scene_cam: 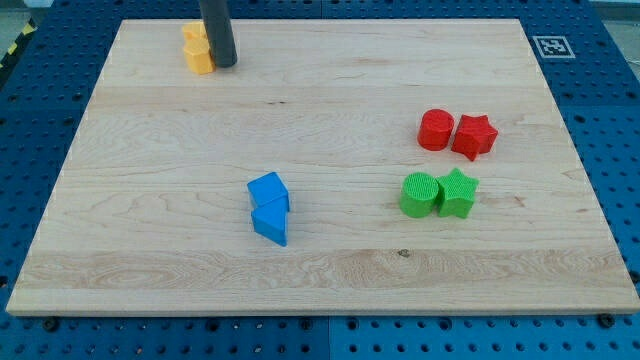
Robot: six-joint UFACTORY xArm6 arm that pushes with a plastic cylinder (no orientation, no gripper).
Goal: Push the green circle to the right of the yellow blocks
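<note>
Since my tip (225, 64) sat beside the yellow blocks (197, 48) near the worktop's (320, 270) top-left corner, with no gripper fitted, I feared dragging the touching green star (458, 193) along with the green circle (420, 194).

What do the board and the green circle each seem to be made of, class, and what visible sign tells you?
The board looks like pale, unpainted wood with a matte finish: long grain lines and a few small knots run across it. The green circle is probably plastic: uniform saturated colour, with fine ridges on top that suggest printing or moulding, though that is uncertain.
</note>
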